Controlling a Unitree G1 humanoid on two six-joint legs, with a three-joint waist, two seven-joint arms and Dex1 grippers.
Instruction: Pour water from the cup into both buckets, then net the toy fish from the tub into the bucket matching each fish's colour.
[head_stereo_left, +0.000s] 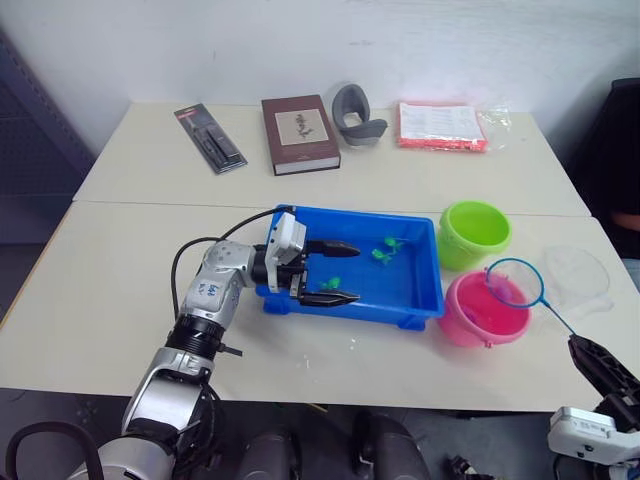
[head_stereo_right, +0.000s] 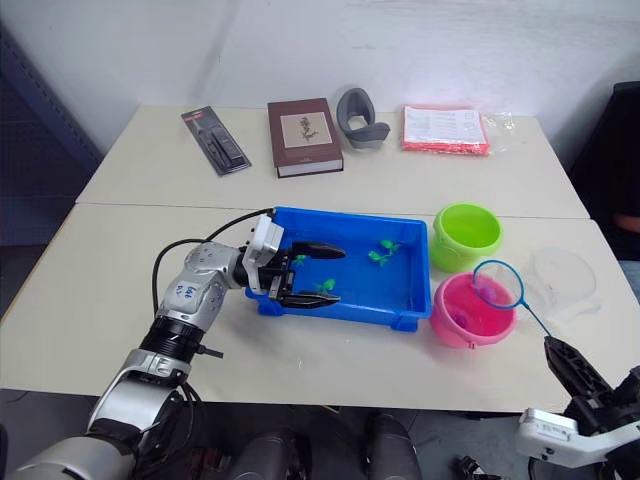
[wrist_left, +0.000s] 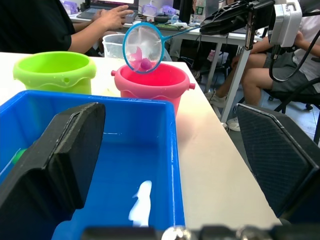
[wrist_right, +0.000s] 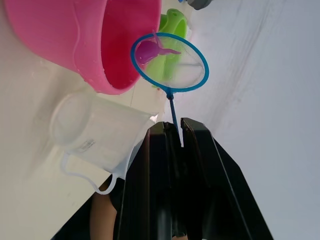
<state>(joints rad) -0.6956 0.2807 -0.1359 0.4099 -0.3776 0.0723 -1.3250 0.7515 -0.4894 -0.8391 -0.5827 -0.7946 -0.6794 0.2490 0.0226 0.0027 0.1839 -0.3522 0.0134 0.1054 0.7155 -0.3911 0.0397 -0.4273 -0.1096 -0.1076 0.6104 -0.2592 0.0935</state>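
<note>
Head stereo pair looking down, wrist views close, sharing pink bucket (wrist_left: 152, 85)

The pale worktop (head_stereo_left: 140, 300) holds a blue tub (head_stereo_left: 412, 292), two buckets (green (head_stereo_left: 474, 233), pink (head_stereo_left: 486, 312)), a clear cup (head_stereo_left: 577, 277), a book (head_stereo_left: 299, 133), and maybe papers (head_stereo_left: 441, 125).

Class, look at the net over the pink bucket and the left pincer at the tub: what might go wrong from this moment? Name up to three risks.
1. The net, held in the right pincer by its thin handle, carries a pink fish above the pink bucket; a tilt off centre might drop the fish on the table.
2. The cup stands beside that bucket; a swing of the handle may knock it.
3. The open left pincer hangs over the tub and could shove it.
</note>
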